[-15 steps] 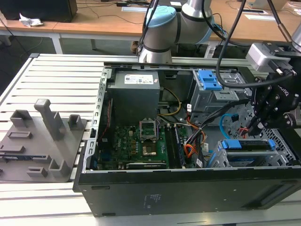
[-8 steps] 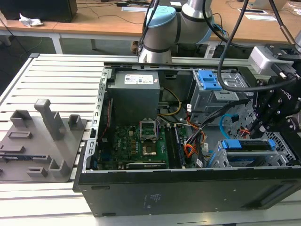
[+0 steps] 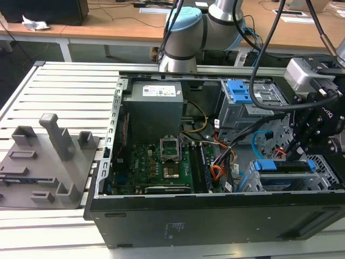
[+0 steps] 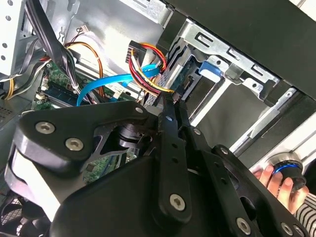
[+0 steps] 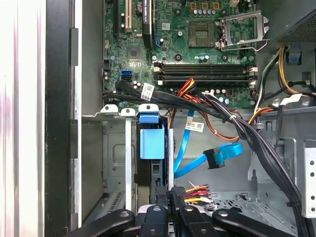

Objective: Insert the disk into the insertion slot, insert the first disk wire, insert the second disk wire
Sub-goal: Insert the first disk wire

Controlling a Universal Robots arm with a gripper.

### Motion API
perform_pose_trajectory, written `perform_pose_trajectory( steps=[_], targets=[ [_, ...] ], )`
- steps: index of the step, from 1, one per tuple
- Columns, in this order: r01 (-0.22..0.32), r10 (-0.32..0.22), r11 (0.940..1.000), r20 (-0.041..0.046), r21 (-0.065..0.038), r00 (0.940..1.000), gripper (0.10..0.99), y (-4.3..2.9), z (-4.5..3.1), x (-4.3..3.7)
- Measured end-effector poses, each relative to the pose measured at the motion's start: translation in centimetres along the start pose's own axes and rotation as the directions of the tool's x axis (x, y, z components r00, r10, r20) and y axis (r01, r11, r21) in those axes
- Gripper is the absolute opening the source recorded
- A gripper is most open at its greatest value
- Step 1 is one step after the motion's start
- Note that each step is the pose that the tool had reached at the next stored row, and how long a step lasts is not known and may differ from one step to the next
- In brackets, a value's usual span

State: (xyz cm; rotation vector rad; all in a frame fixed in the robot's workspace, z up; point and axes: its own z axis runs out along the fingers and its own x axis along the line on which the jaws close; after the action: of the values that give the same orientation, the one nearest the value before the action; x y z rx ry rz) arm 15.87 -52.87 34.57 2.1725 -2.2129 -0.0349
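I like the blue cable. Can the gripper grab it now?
Probably not yet. The gripper looks shut on the first disk wire. The light-blue cable lies loose close by, with nothing covering it.

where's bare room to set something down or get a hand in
Bare: the slatted table past the grey fixture, beside the case. Open: the bay beside the disk. Crowded around the end effector, wire bundle and blue cable.

A robotics lab: an opened computer tower (image 3: 215, 218) on a slotted aluminium table (image 3: 70, 86), a robot arm (image 3: 186, 32), wooden desks (image 3: 118, 24) behind.
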Motion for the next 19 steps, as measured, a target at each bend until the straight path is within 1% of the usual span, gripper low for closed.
perform_pose_trajectory(
  steps=[5, 7, 8, 9, 11, 14, 15, 17, 19],
  targets=[
    [0.000, 0.000, 1.0000, 0.0000, 0.000, 1.0000, 0.157, -0.04, 0.03, 0.13],
    [0.000, 0.000, 1.0000, 0.0001, 0.000, 1.0000, 0.157, -0.08, -0.18, 0.14],
    [0.000, 0.000, 1.0000, 0.0003, 0.000, 1.0000, 0.157, -0.08, -0.24, 0.19],
    [0.000, 0.000, 1.0000, 0.0007, 0.000, 1.0000, 0.157, -0.10, -0.24, 0.44],
    [0.000, 0.000, 1.0000, 0.0050, -0.001, 1.0000, 0.157, -0.19, -0.18, 0.74],
    [0.000, 0.000, 1.0000, 0.0084, -0.003, 1.0000, 0.157, -0.38, -0.14, 0.74],
    [0.001, -0.001, 1.0000, 0.0116, -0.004, 0.9999, 0.157, -0.52, -0.12, 0.74],
    [0.001, -0.001, 1.0000, 0.0141, -0.005, 0.9999, 0.157, -0.64, -0.08, 0.75],
    [0.001, -0.001, 1.0000, 0.0156, -0.005, 0.9999, 0.157, -0.70, 0.01, 1.04]
  ],
)
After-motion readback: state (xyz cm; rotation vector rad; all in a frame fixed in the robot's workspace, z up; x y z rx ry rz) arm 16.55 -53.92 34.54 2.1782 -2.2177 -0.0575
